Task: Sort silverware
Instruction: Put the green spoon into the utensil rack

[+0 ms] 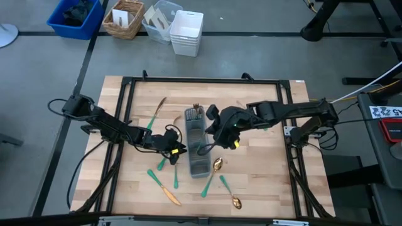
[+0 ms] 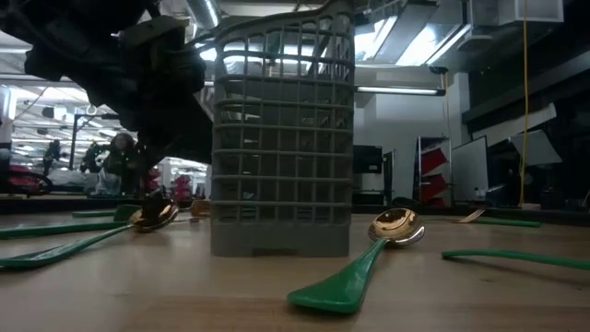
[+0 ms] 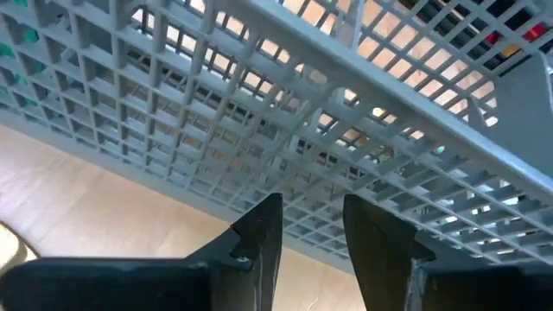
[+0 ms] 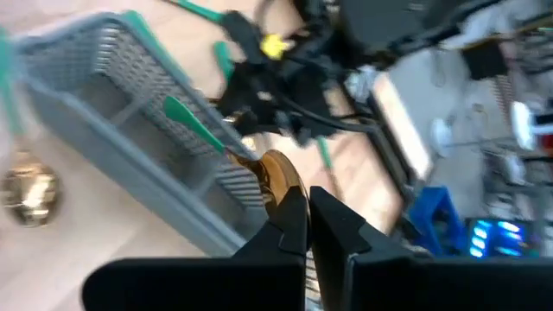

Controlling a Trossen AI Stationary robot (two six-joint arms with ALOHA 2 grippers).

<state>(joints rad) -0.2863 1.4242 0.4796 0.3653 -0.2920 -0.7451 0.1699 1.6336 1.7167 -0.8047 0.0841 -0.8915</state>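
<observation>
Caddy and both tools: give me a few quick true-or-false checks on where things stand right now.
1. The right tool holds a spoon. True.
2. The left tool grips a fork. False: it is open and empty, facing the caddy wall.
3. The caddy is empty. False: silverware stands in its far end.
4. Loose spoons lie on the table. True: one lies beside the caddy and another nearer the front edge.
</observation>
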